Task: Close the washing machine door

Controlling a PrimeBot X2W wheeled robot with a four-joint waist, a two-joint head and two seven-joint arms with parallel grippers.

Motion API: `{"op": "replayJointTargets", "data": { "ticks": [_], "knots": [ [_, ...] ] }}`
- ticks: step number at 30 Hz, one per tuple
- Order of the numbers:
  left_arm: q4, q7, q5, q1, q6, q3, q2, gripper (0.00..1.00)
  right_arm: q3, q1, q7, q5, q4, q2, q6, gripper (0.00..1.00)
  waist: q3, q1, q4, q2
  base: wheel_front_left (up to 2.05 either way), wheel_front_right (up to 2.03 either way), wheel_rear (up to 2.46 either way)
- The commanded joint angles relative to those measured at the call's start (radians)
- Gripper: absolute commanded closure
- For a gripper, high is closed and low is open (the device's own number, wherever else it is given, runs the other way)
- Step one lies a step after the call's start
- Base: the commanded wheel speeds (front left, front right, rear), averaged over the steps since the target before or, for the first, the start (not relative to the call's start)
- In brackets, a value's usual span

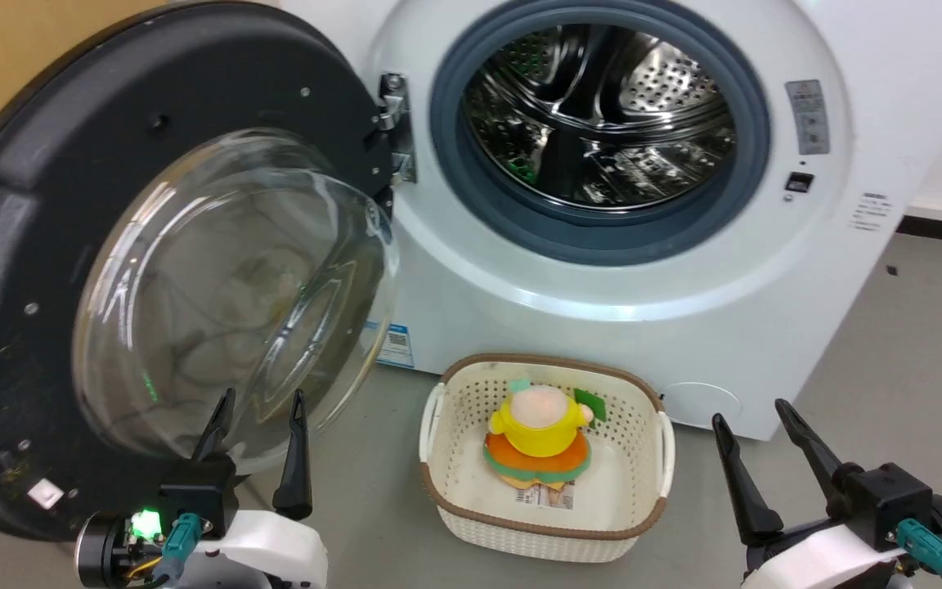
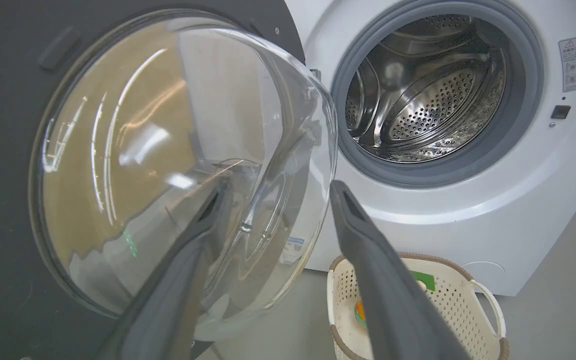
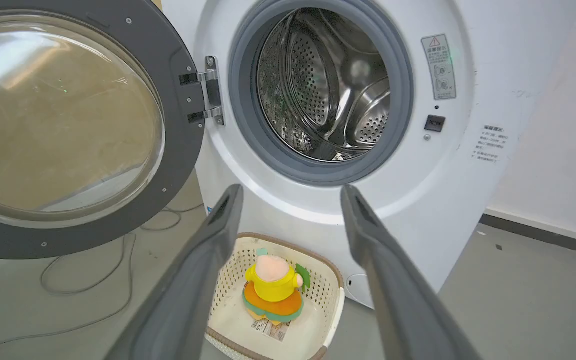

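Observation:
The washing machine door [image 1: 70, 245] stands swung wide to the left, its black rim around a bulging clear glass bowl [image 2: 168, 160], hinged at a metal bracket [image 1: 393, 123]. The white washing machine [image 1: 643, 327] shows its steel drum [image 1: 602, 114] inside a grey gasket. My left gripper [image 1: 264, 405] is open, its fingertips just in front of the bowl's lower edge; in the left wrist view the left gripper [image 2: 278, 192] straddles the bowl's right rim. My right gripper [image 1: 755, 411] is open at the lower right, apart from the door [image 3: 68, 125].
A cream perforated basket [image 1: 455, 384] holding a yellow and orange plush toy [image 1: 540, 438] sits on the grey floor right below the drum opening. Loose cables [image 3: 68, 280] lie on the floor under the door. A white wall with a dark baseboard [image 3: 543, 232] runs to the right.

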Motion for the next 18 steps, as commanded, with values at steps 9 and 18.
{"op": "replayJointTargets", "data": {
  "ticks": [9, 18],
  "knots": [
    [-0.014, -0.026, -0.014, 0.024, 0.016, 0.007, 0.003, 0.00, 0.027, -0.004, -0.025, 0.022, 0.016, -0.016, 0.000, 0.00, 0.008, 0.0000, 0.058, 0.0000, 0.00, 0.00, 0.00],
    [-0.036, -0.044, -0.021, 0.043, 0.035, 0.013, 0.002, 0.00, 0.059, -0.030, -0.044, 0.042, 0.037, -0.032, 0.000, 0.00, 0.017, 0.0000, 0.101, 0.0000, 0.00, 0.00, 0.00]
  ]
}}
